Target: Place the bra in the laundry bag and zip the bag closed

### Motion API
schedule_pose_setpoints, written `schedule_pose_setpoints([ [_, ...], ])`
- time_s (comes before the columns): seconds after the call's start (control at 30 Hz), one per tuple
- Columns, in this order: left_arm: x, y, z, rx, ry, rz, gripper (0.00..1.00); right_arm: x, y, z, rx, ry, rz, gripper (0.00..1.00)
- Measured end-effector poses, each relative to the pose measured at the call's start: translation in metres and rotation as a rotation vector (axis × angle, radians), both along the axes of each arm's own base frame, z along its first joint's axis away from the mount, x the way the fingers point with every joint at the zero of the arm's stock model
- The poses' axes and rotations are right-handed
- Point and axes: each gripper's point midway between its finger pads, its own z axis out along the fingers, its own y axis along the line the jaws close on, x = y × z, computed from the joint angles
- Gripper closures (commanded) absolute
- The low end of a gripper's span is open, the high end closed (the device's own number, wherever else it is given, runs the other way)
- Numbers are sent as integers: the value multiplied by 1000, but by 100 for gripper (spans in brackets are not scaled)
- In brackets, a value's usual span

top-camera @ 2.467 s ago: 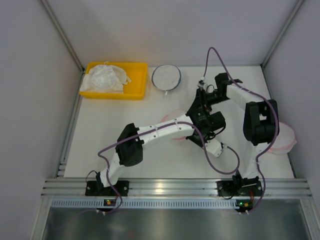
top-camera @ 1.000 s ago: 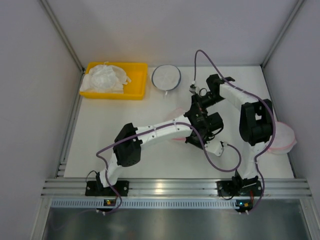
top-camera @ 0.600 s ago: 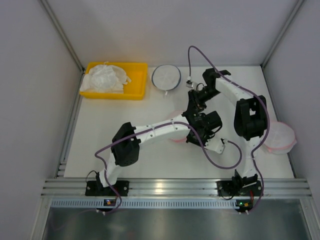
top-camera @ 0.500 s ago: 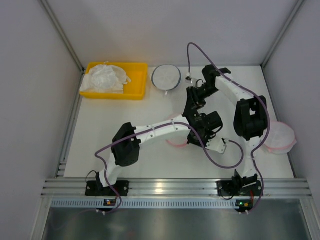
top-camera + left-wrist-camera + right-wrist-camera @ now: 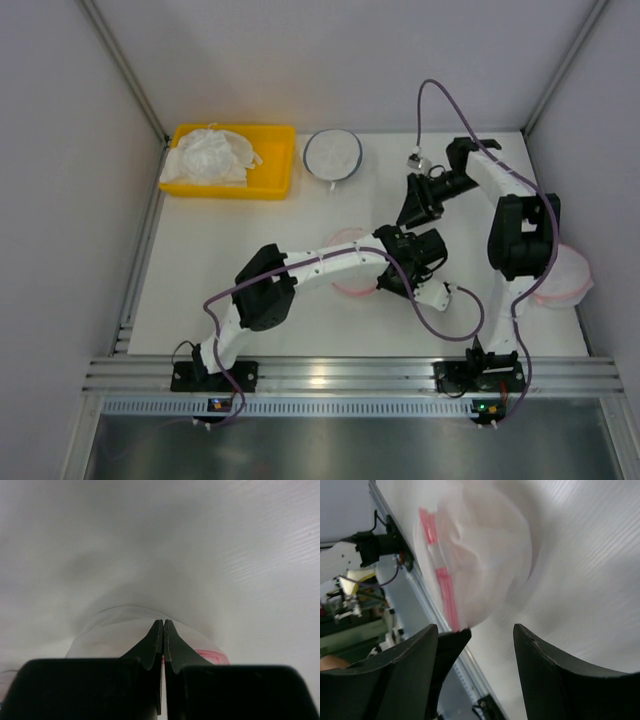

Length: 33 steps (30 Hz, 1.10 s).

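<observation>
tray [image 5: 283,182]: bright yellow. fabric heap [image 5: 210,155] in it: white. laundry bag [image 5: 350,291]: translucent white, pink rim. second round bag [image 5: 332,152]: white, dark grey-blue rim. table [image 5: 230,290]: plain white. left arm [image 5: 320,262]: white shells, black joints. cable [image 5: 440,320]: purple. left gripper [image 5: 163,625]: black.

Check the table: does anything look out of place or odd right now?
A pink-rimmed mesh bag sits at the table's right edge and seems to hang partly past it toward the wall. The bra lies in the yellow bin. Nothing looks spilled or damaged.
</observation>
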Motion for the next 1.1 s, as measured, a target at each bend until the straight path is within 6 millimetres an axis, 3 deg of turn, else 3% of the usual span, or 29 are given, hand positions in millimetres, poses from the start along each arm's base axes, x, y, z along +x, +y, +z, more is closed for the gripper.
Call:
schedule_pose_setpoints([
  [0.17, 8, 2, -2, 4, -14, -28, 100, -49, 5, -17, 60, 197, 16, 41],
  [0.3, 12, -2, 2, -7, -31, -43, 100, -70, 11, -25, 94, 292, 15, 41],
  [0.47, 17, -15, 12, -50, -51, -43, 100, -68, 14, -27, 101, 306, -21, 41],
  [0.67, 18, -17, 13, -55, -60, -41, 100, -62, 26, -35, 104, 290, -40, 54],
  [0.7, 18, -17, 13, -55, -61, -41, 100, -63, 28, -36, 103, 290, -36, 58],
  [0.83, 18, -17, 13, -56, -60, -42, 100, -64, 38, -38, 102, 281, -24, 97],
  [0.87, 18, -17, 13, -56, -59, -42, 100, -64, 38, -38, 101, 281, -27, 100],
  [1.1, 12, -16, 9, -56, -33, -47, 100, -47, 43, -26, 108, 255, -56, 100],
])
